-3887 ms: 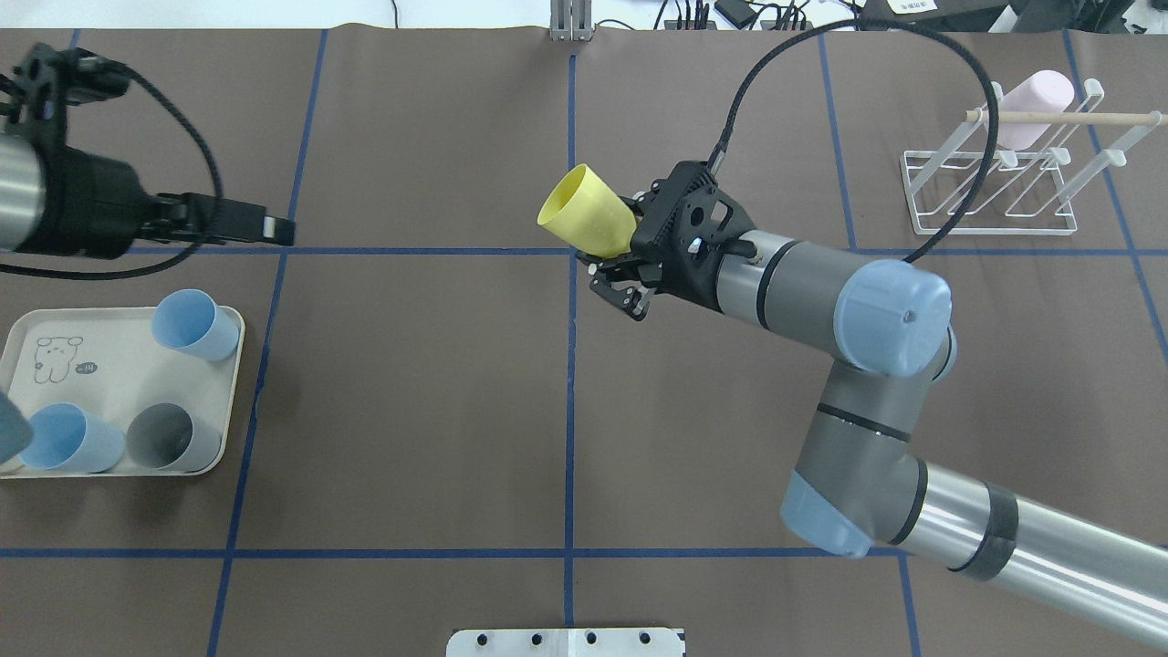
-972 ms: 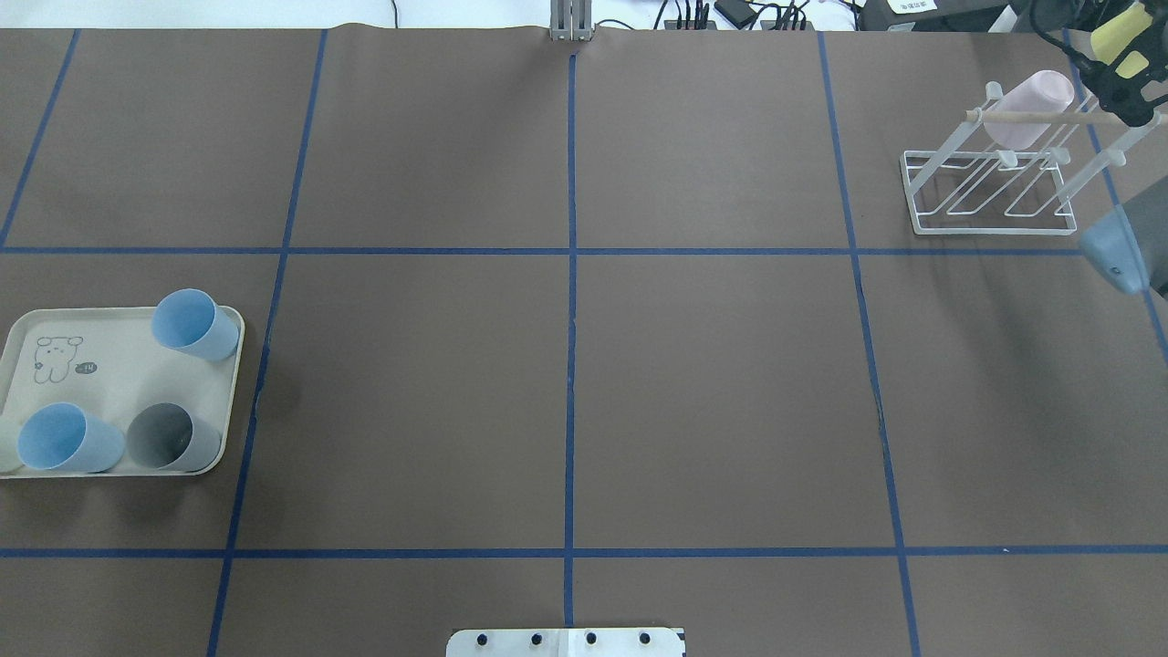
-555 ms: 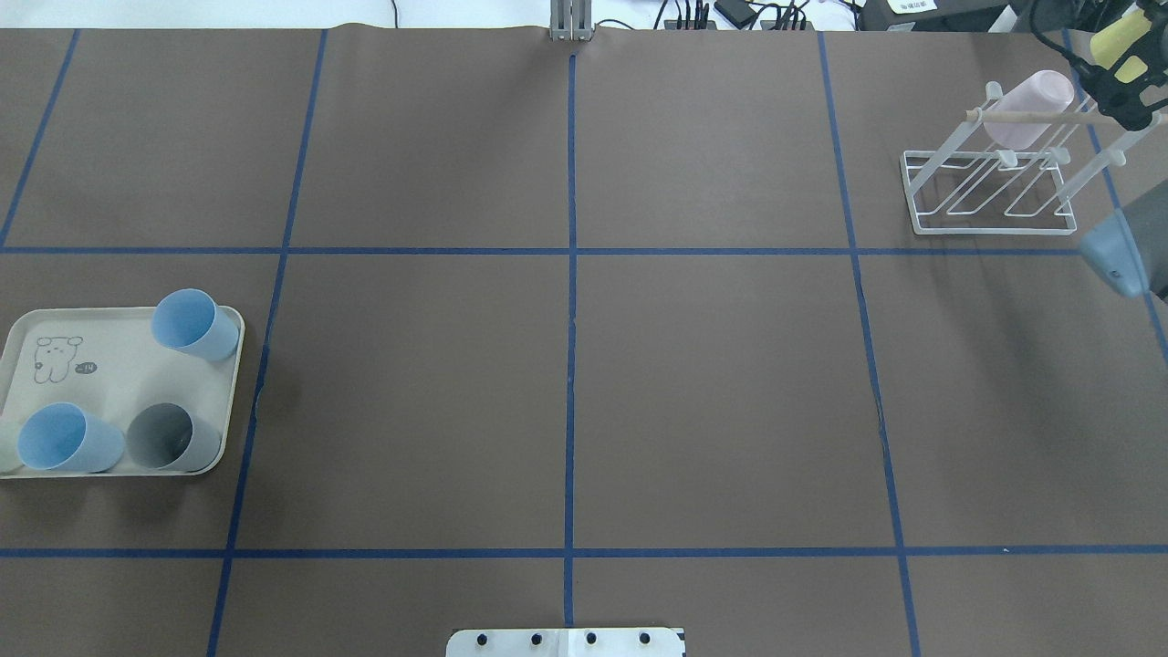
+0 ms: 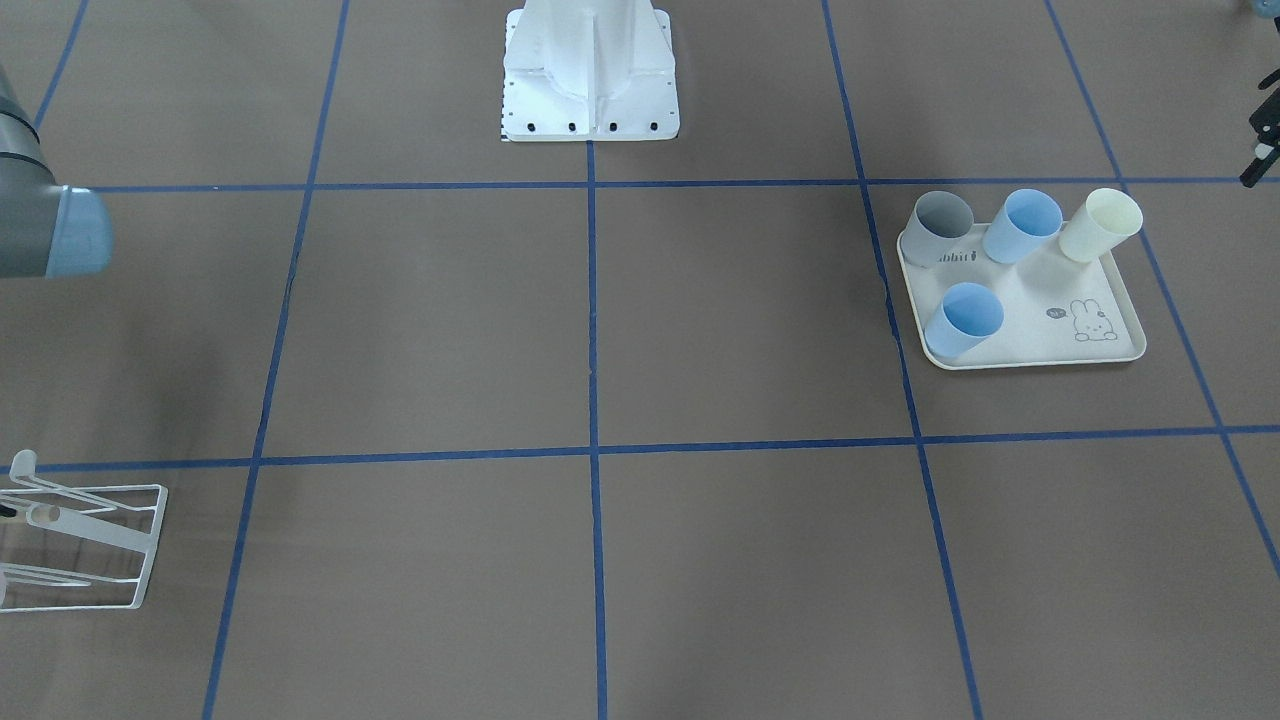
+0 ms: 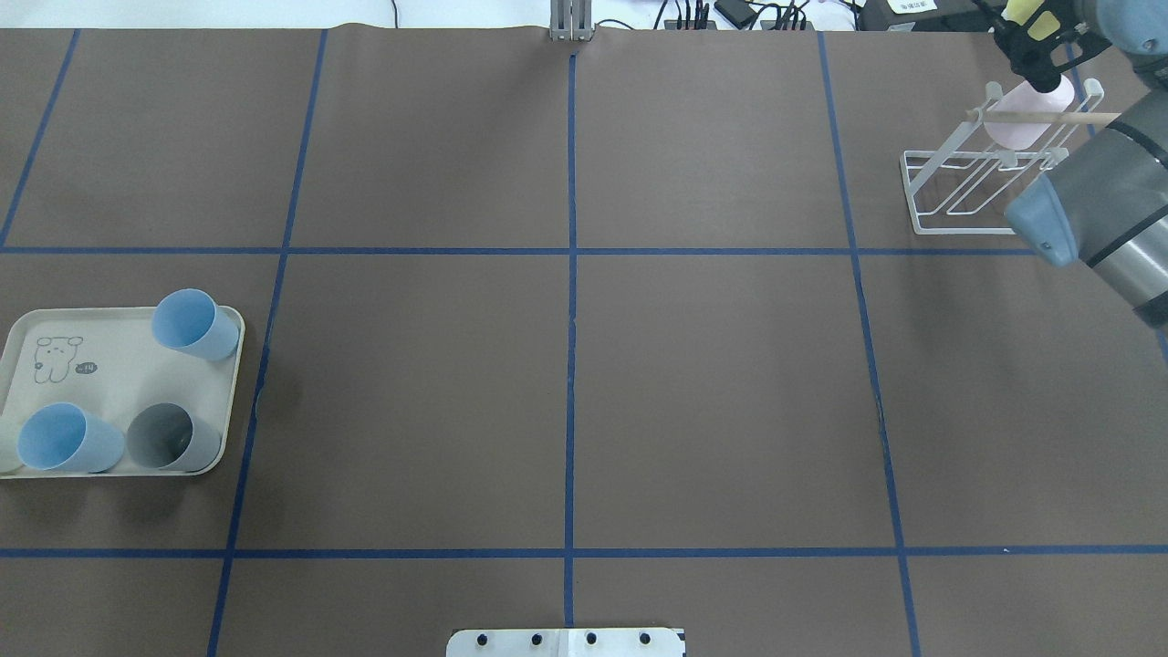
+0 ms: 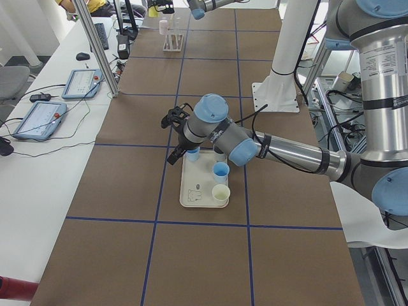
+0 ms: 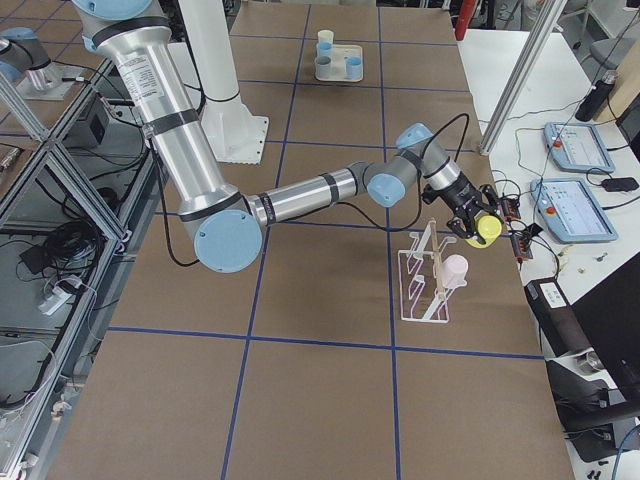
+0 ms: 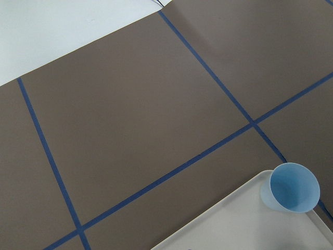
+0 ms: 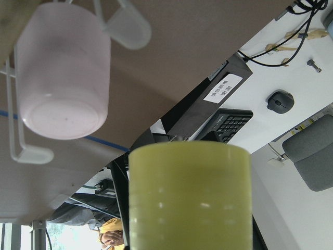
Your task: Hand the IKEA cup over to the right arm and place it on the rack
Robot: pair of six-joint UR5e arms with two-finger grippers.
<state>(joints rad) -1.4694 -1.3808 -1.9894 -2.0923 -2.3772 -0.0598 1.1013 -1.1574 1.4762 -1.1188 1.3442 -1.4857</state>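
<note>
Brown matting crossed by blue tape lines covers the long table (image 5: 411,383), with white desks, tablets and a keyboard beyond its edges in the side views.

Largest is the right arm (image 7: 300,195), silver with light-blue caps. It reaches from the left edge of the right-side view to the rack at centre right. The left arm (image 6: 280,150) runs from the right edge of the left-side view to the middle of the frame, ending over the tray.

The cream rabbit-print tray (image 4: 1040,345) lies flat at centre right of the front-facing view. The white wire rack (image 5: 958,196) stands at the upper right of the overhead view, its wooden rod across the top.

The right gripper (image 7: 470,222) is clamped on the yellow cup (image 9: 190,198). It holds the cup in the air at the top right corner of the overhead view, near the rack's top rod and not on a prong.

The left gripper (image 6: 173,156) hangs at the tray's far edge in the left-side view. Only a sliver of it shows at the right edge of the front-facing view, so I cannot tell how wide its jaws stand.

A pink cup (image 9: 65,73) sits mouth-down on a rack prong, up and left of the yellow cup in the right wrist view.

On the tray stand a grey cup (image 4: 943,228), a blue cup (image 4: 1022,225) and a cream cup (image 4: 1100,224) in a row along its upper edge. A second blue cup (image 4: 963,320) stands at its lower left corner.
</note>
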